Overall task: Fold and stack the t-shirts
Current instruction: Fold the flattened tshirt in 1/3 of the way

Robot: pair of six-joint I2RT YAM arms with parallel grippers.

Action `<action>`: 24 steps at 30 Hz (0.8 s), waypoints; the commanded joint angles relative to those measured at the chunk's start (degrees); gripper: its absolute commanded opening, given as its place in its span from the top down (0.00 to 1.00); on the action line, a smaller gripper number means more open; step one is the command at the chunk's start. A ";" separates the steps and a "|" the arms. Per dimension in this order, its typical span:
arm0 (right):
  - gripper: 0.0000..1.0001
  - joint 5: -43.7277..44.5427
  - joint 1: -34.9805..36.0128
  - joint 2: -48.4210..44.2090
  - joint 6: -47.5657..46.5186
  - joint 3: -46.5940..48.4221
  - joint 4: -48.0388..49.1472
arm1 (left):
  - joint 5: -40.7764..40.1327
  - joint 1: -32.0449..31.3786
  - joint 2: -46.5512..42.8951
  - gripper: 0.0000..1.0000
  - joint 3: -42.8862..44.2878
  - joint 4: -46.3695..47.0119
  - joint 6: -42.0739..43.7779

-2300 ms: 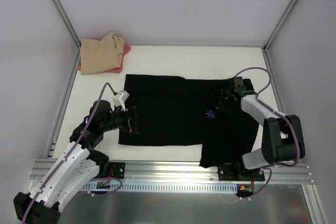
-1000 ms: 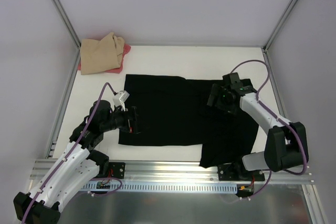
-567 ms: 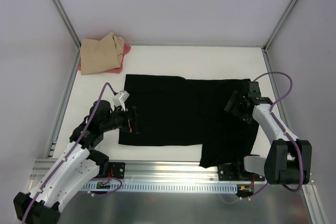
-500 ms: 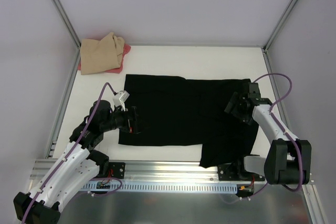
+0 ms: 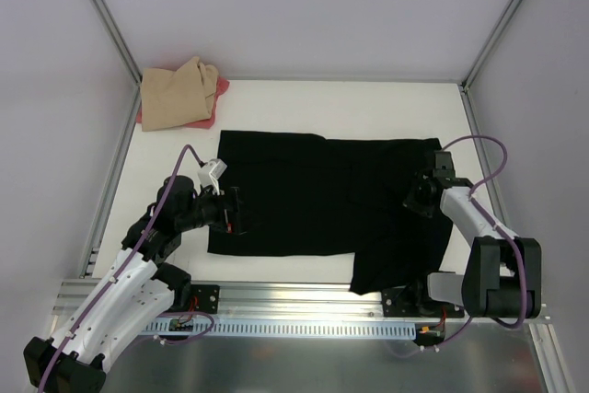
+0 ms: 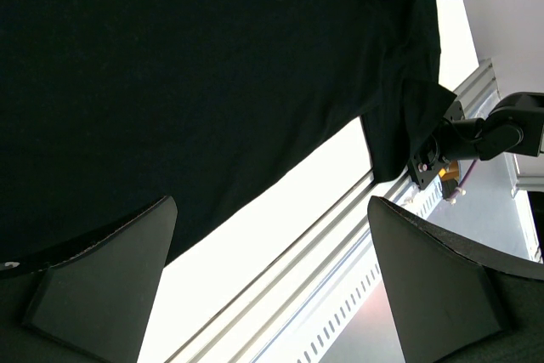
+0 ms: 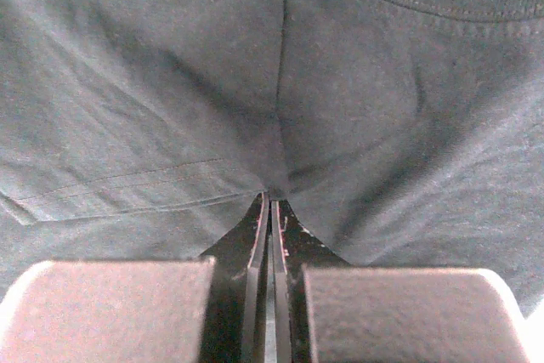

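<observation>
Black t-shirt [image 5: 308, 200] is lying spread out, the right gripper [image 5: 421, 198] pinching its cloth. The left gripper [image 5: 236, 211] is hovering wide open over its edge.

no words, numbers, brands or signs can be read in any view. the black soft cloth t-shirt [image 5: 304, 200] shows only plain fabric and stitched seams on its visible side.

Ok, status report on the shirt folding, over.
Left gripper open at black t-shirt edge. Right gripper shut, pinching its cloth. Other shirts piled far-left corner. Nothing in the way.
</observation>
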 commanded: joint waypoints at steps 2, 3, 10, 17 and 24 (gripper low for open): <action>1.00 0.23 -1.61 -1.42 -1.19 1.22 0.87 | 1.03 -0.31 -0.13 0.01 -0.27 1.56 0.55; 1.00 1.02 -1.79 -2.56 -1.46 2.36 0.26 | 1.12 -0.31 -0.13 0.01 -0.27 1.56 0.55; 1.00 2.43 -2.40 -4.33 -4.54 11.67 -7.73 | 1.12 -0.40 -0.31 0.01 -0.27 1.74 0.55; 1.00 1.55 -2.58 -3.89 -5.59 15.11 -10.38 | 0.94 -0.31 -0.66 0.01 -0.27 1.56 0.46; 1.00 1.64 -3.72 -6.08 -6.56 15.81 -12.14 | 1.03 -0.31 -0.40 0.01 -0.27 1.74 0.46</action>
